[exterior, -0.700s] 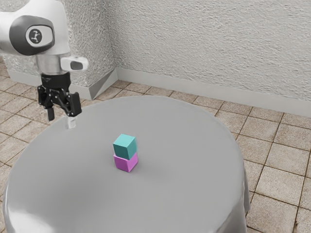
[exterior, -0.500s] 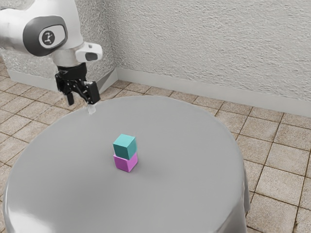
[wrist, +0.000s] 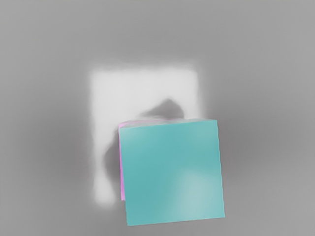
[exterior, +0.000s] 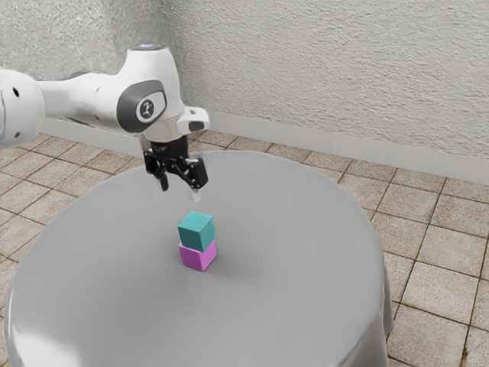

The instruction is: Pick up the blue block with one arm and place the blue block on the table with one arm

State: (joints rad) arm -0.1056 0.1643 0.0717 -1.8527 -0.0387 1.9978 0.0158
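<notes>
Right, from the exterior view's left the arm (exterior: pixel 72 99) reaches in over the table (exterior: pixel 306 267), and I have the gripper (exterior: pixel 179 189) hanging near the blue block, apart from it, its two fingers spread with nothing between them.

Next along comes the blue block (exterior: pixel 196 232), a plain teal cube, lighter on its top face and darker down the sides I can see. It sits upright on the pink block (exterior: pixel 198 255), which rests on the table. The wrist view gives me the teal top nearly square, with a paler sheen towards one corner and a thin strip of pink showing past one side, so the two aren't quite lined up.

Compared with the earlier frames, my arm has swung in towards the exterior view's right, bringing the gripper from around the table's edge to close by the stack. Both blocks are where they were, teal on pink.
</notes>
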